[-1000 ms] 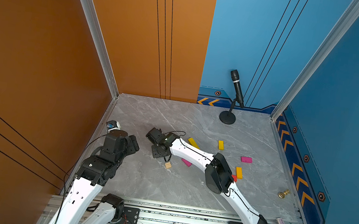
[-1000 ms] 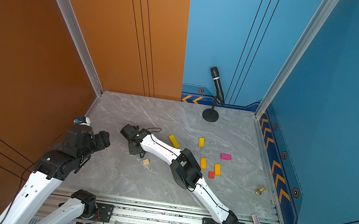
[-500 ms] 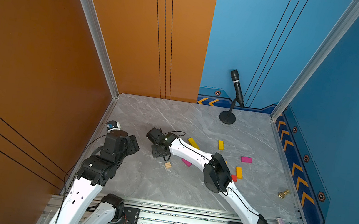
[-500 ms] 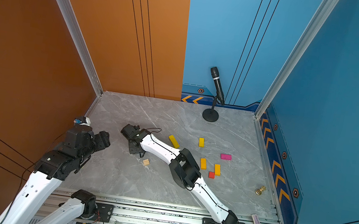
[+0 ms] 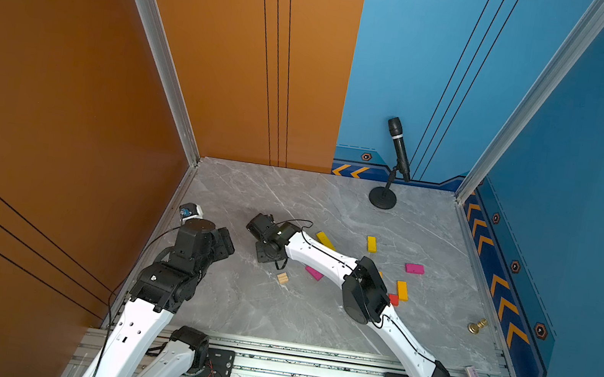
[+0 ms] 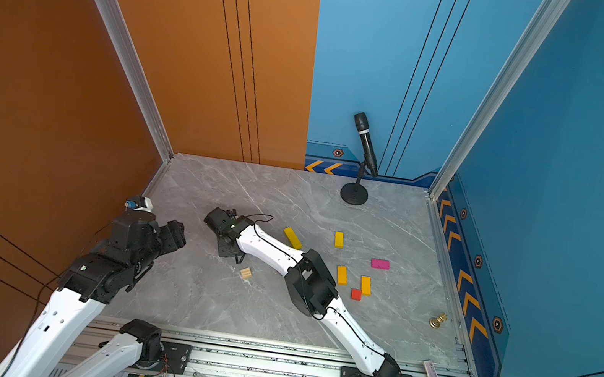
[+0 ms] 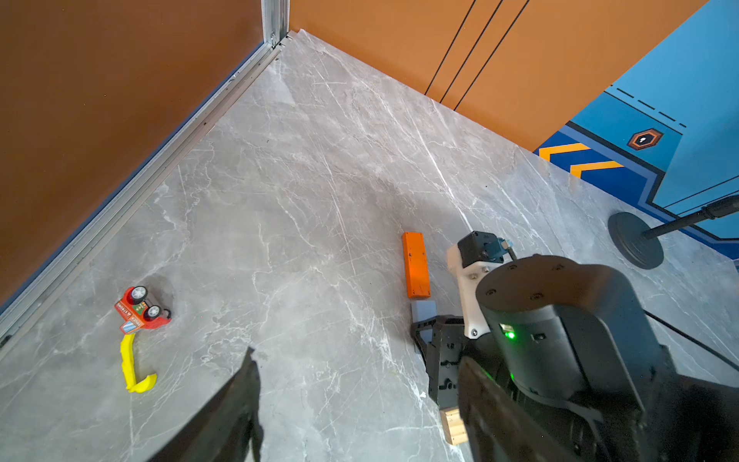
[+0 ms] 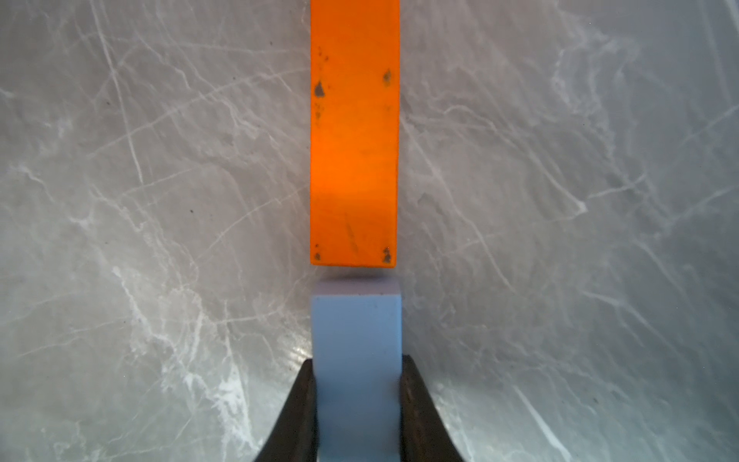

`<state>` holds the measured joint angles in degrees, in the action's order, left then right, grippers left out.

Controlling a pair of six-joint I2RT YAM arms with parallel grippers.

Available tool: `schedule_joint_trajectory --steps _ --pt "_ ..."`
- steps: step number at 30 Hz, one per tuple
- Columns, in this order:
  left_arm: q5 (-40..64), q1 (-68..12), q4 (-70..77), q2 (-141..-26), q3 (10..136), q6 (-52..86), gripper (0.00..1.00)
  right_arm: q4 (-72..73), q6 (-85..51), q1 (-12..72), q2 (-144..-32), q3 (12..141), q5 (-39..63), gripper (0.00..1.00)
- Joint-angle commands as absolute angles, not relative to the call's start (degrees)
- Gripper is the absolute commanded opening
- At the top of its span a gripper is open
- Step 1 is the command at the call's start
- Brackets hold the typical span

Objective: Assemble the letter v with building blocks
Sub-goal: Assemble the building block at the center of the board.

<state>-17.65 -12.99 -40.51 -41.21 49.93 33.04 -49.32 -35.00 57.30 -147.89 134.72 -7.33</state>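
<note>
Grey marble-look tabletop (image 5: 255, 311) is boxed in by orange wall panels (image 5: 232, 47) (left edge, part of back) & blue wall panels (image 5: 597, 159) (rest of back, right edge), w/ alu. corner posts (image 5: 152, 36) fitted btw. A chevron strip (image 5: 491, 260) is run along the right edge; a mic stand (image 5: 383, 200) is set by the back edge.

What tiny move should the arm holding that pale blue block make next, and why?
Probably nudge the light blue wooden block forward to meet the flat orange wooden brick. The right claw is shut on it, lined up with the brick's end, with a narrow gap between them.
</note>
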Motion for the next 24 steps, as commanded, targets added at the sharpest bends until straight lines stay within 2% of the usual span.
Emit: schedule_joint_trajectory --steps 1,6,14,24 --pt "-17.7 -12.3 -40.4 -40.8 49.4 33.3 0.78 -50.2 -35.8 57.1 -149.2 136.3 -8.2 0.12" --pt "-17.7 -12.2 -40.4 -40.7 49.4 33.2 0.78 -50.6 -35.9 57.2 -149.3 136.3 -8.2 0.12" --pt "-17.7 -12.1 -40.4 -40.4 49.1 33.2 0.78 -50.6 -35.9 57.2 -149.4 136.4 -8.3 0.18" --pt "-17.5 -12.0 -40.4 -40.2 49.0 33.2 0.78 -50.5 -36.1 57.0 -149.5 136.7 -8.2 0.38"
